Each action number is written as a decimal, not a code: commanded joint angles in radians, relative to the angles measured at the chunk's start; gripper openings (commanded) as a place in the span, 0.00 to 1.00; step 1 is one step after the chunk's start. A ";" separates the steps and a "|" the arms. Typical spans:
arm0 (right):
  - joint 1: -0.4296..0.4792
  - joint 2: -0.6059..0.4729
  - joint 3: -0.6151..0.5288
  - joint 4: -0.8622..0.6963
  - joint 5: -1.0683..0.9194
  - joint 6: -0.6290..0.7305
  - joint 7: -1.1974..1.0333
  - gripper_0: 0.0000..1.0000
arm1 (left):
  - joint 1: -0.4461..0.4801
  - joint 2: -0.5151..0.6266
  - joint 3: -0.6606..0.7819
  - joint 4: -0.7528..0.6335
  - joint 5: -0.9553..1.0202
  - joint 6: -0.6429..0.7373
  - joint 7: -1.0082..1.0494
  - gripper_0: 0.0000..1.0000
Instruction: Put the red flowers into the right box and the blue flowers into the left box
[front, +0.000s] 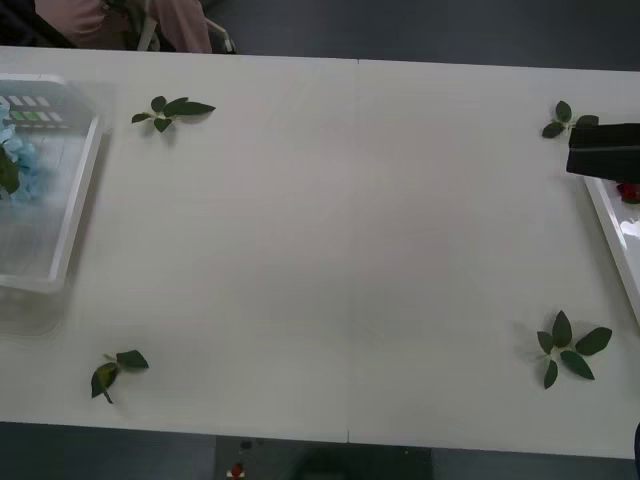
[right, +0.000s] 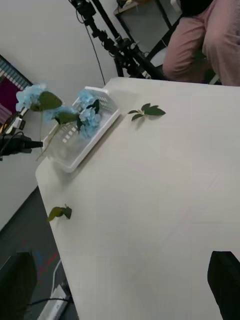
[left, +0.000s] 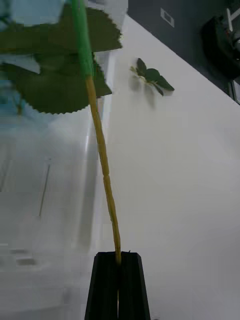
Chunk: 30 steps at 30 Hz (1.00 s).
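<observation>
1. While the left claw (left: 118, 265) is seen from its own wrist camera, its two black fingers are pressed together on the thin yellowish-green stem of a pale sky-blue artificial flower (left: 102, 160); the bloom itself is cut off at the frame edge, with only serrated green leaves visible.
2. From the front, the slatted shallow white plastic tray, the left box (front: 75, 210), sits at the left edge of the white worktop (front: 340, 250), partly cut off; the blue flowers (front: 22, 160) lie inside it, half out of frame.
3. From the right wrist camera, at least four pale blue clusters (right: 87, 112) can be counted at that tray, though whether all rest in it or one is held above it is hard to tell.
4. At the worktop's right edge, only a sliver of the plain white plastic tray, the right box (front: 612, 230), shows, with a small patch of red flower (front: 629, 192) inside; the number of red blooms cannot be counted.
5. The right claw (front: 603, 150) appears as a dark block over that tray's far end; from its wrist camera the two black fingers (right: 225, 282) sit at opposite corners, spread apart and empty.
6. Four loose green leaf sprigs (front: 172, 110) lie on the worktop, one near each corner.
7. No readable writing is visible.
</observation>
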 joint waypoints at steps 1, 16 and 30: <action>-0.016 -0.044 -0.003 0.044 -0.004 0.041 0.128 1.00 | 0.002 0.033 -0.030 0.052 0.039 -0.057 -0.121 0.00; -0.016 -0.167 -0.020 0.249 -0.012 0.098 0.553 1.00 | 0.000 0.033 -0.073 0.082 0.124 -0.069 -0.213 0.65; -0.095 -0.260 0.003 0.383 -0.012 0.098 0.703 1.00 | -0.009 0.036 -0.084 -0.086 0.145 -0.025 -0.195 0.88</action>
